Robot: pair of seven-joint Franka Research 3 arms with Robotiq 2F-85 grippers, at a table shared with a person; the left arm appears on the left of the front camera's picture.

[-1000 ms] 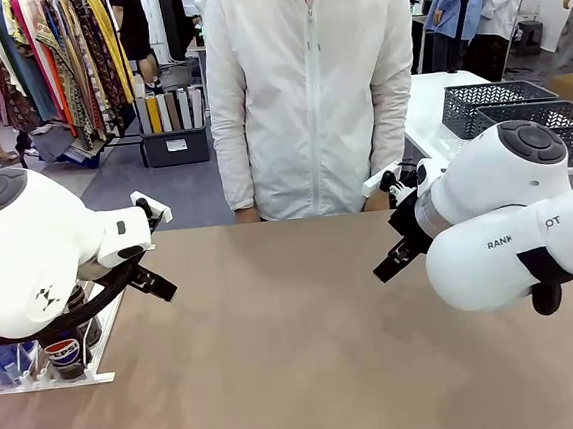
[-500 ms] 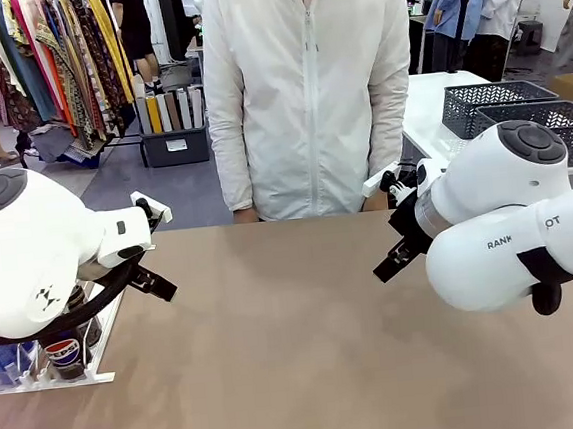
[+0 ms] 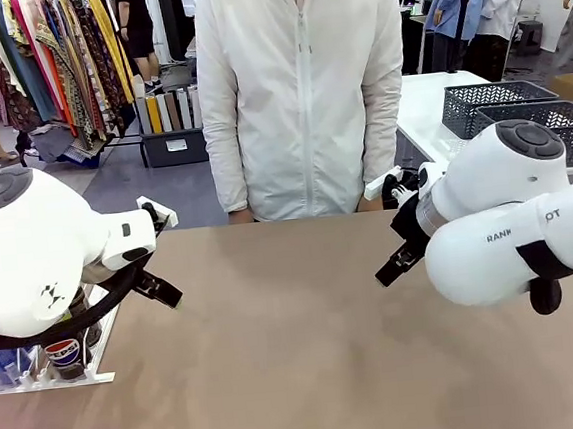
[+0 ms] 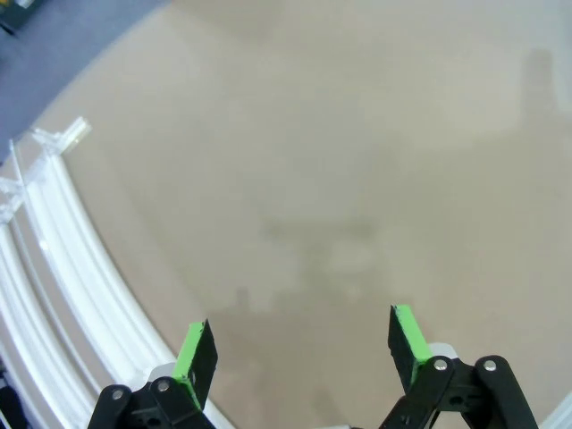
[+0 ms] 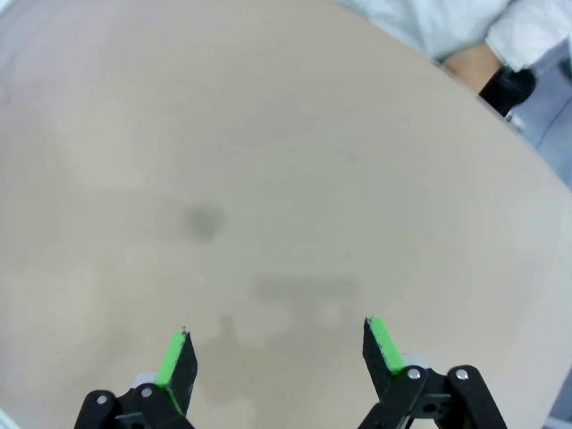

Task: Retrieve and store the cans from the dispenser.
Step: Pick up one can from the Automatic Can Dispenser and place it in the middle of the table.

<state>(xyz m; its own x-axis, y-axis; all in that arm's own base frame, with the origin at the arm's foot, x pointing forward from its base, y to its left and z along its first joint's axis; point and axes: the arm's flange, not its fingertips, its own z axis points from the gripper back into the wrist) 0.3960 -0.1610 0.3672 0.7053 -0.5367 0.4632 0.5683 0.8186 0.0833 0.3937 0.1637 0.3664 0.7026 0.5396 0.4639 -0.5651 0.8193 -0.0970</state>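
One Pepsi can shows in the dispenser; left arm possibly hides others.

I read a Pepsi logo on the dark can in the dispenser | "RANK" and "OT" on the right arm | nothing else legible to me

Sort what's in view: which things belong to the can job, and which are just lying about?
Job: cans in the dispenser; left gripper, open; right gripper, open.
Lying about: grey mesh baskets on the side table (use unclear); clothes rack behind.
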